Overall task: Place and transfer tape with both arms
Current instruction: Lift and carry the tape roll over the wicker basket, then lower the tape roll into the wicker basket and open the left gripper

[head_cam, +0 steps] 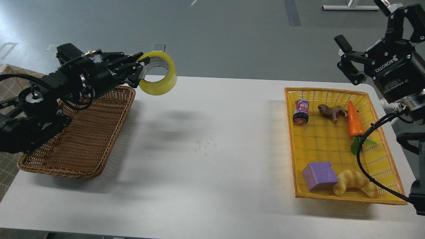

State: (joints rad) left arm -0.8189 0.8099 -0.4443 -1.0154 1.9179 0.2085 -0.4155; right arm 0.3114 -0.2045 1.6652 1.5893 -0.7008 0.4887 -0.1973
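Head view shows our left gripper [141,64] grasping the tape [158,73] above the white table [206,146], our right gripper [375,33] spread empty.

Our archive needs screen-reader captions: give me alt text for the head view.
The left tool holds a yellow tape roll in the air beside a brown wicker basket. The right tool hangs open above a yellow basket on the white table.

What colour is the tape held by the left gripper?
Translucent yellow with a pale core; the tape shows best in the head view, in the left gripper.
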